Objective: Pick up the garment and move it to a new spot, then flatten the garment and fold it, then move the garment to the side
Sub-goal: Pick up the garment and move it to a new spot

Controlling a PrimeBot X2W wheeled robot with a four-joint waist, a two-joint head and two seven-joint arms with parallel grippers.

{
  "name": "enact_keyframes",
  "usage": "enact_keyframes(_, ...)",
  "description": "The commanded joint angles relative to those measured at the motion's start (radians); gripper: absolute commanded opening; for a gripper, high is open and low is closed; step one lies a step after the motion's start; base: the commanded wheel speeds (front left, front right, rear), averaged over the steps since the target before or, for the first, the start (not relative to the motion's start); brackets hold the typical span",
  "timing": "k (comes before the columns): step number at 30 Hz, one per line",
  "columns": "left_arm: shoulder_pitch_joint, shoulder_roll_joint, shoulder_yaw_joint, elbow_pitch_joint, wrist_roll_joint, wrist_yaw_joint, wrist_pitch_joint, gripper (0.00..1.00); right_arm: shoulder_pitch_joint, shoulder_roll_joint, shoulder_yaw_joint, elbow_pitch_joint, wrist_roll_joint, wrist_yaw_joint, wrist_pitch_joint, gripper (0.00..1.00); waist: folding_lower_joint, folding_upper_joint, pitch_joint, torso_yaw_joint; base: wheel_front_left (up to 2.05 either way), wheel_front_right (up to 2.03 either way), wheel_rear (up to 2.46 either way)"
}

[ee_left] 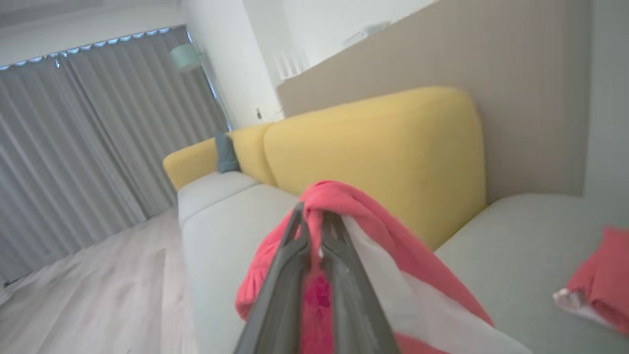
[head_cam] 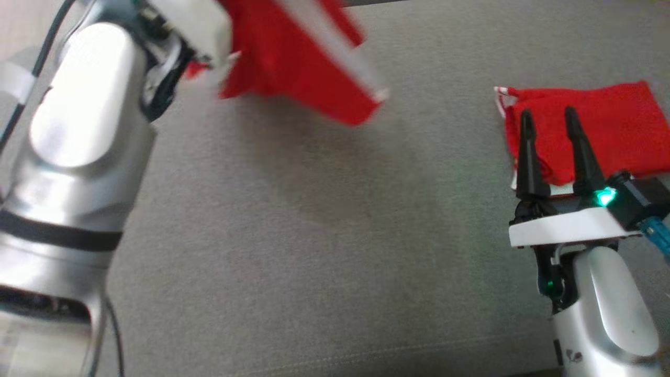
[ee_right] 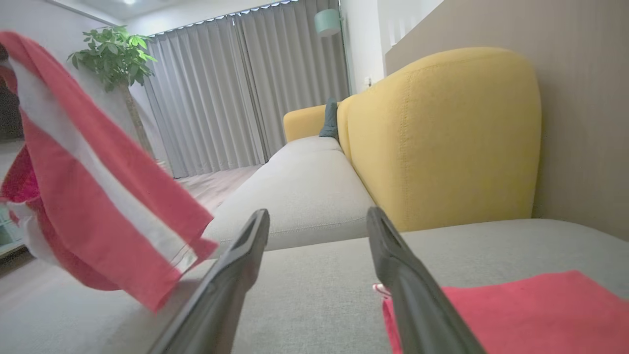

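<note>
A red garment with a white stripe [head_cam: 293, 57] hangs in the air over the far left of the grey sofa seat [head_cam: 314, 235]. My left gripper [ee_left: 314, 219] is shut on its upper edge, and the cloth [ee_left: 378, 221] drapes down over both fingers. In the right wrist view the garment [ee_right: 98, 196] dangles at the left. My right gripper [head_cam: 547, 112] stands open at the lower right with nothing between its fingers. Its tips reach over the near left edge of a second, folded red cloth [head_cam: 602, 131] lying flat on the seat.
A yellow backrest [ee_right: 442, 137] runs behind the seat, with a dark teal cushion [ee_right: 330, 120] further along. The folded cloth [ee_right: 516, 309] lies under my right fingers [ee_right: 403, 265]. Wooden floor [ee_left: 98, 295], grey curtains [ee_left: 73, 147] and a potted plant [ee_right: 115, 54] lie beyond the sofa.
</note>
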Motion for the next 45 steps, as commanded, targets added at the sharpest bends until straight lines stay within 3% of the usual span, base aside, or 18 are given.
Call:
enact_keyframes(1, -0.092, 0.018, 0.045, -0.063, -0.01, 0.011, 0.006, 0.0, -0.036, 0.0, 0.021, -0.037, 0.006, -0.001, -0.01, 1.0, 0.0, -0.0001, 0.0, -0.025, 0.0, 0.0, 0.0)
enact_keyframes(5, -0.093, -0.042, 0.072, -0.123, -0.058, 0.063, 0.042, 0.0, -0.032, 0.0, 0.008, -0.045, 0.007, -0.001, -0.011, 1.0, 0.0, -0.0001, -0.001, -0.044, 0.0, 0.0, 0.0)
enact_keyframes(10, -0.001, -0.033, 0.098, -0.111, -0.108, 0.089, 0.088, 0.0, -0.03, 0.0, -0.005, -0.057, 0.002, -0.001, -0.011, 1.0, 0.0, -0.0001, 0.012, -0.048, 0.0, 0.0, 0.0)
enact_keyframes(19, 0.323, 0.048, 0.024, -0.1, -0.138, 0.052, 0.146, 0.0, -0.061, 0.0, -0.08, -0.073, -0.058, -0.001, -0.011, 1.0, 0.0, -0.0001, 0.053, -0.024, 0.0, 0.0, 0.0)
enact_keyframes(25, 0.345, 0.091, 0.021, -0.056, -0.123, 0.061, 0.133, 0.0, -0.106, 0.0, -0.126, -0.075, -0.115, -0.001, -0.011, 1.0, 0.0, -0.0001, 0.083, -0.02, 0.0, 0.0, 0.0)
enact_keyframes(31, 0.318, 0.095, 0.015, 0.04, -0.116, 0.06, 0.106, 0.0, -0.142, 0.0, -0.131, -0.078, -0.143, -0.001, -0.001, 1.0, 0.0, -0.0001, 0.118, -0.027, 0.0, 0.0, 0.0)
enact_keyframes(33, 0.306, 0.093, 0.008, 0.075, -0.108, 0.061, 0.096, 0.51, -0.146, 0.0, -0.129, -0.078, -0.149, -0.001, 0.003, 1.0, 0.0, -0.0001, 0.123, -0.027, 0.0, 0.0, 0.0)
enact_keyframes(34, 0.299, 0.093, 0.005, 0.093, -0.103, 0.062, 0.088, 1.0, -0.146, 0.0, -0.128, -0.077, -0.151, -0.001, 0.005, 1.0, 0.0, -0.0001, 0.125, -0.027, 0.0, 0.0, 0.0)
enact_keyframes(45, 0.273, 0.083, 0.043, 0.171, -0.122, 0.106, -0.065, 1.0, -0.118, 0.0, -0.11, -0.058, -0.156, -0.001, 0.016, 1.0, 0.0, -0.0001, 0.07, 0.023, 0.0, 0.0, 0.0)
